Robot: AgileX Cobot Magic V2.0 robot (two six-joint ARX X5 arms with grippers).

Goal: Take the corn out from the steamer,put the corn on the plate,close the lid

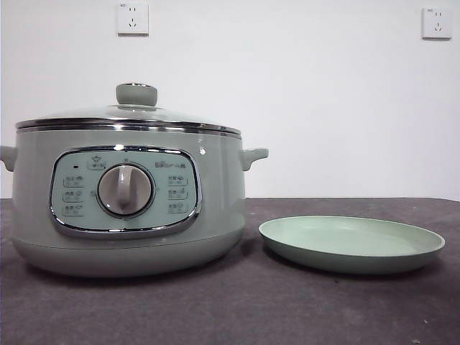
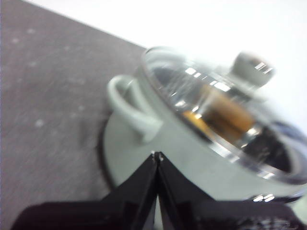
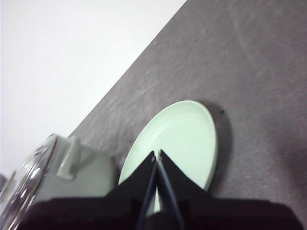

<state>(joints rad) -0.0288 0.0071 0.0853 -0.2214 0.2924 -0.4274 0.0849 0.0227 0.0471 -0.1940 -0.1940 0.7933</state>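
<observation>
The dark grey tabletop (image 1: 237,309) carries the steamer (image 1: 122,208), its glass lid (image 1: 129,111) seated on the chrome rim. Just beside it lies the plate (image 1: 352,244), bare. Through the glass, the corn (image 2: 225,115) shows inside the pot. The left gripper (image 2: 157,155) hangs above the steamer's side handle, fingers pressed together on nothing; the right gripper (image 3: 157,153) hangs over the plate, fingers likewise closed.

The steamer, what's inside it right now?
Through the glass lid of the steamer, the left wrist view shows a blurry yellow-orange shape, likely the corn. The front view hides the inside behind the pot's wall.
</observation>
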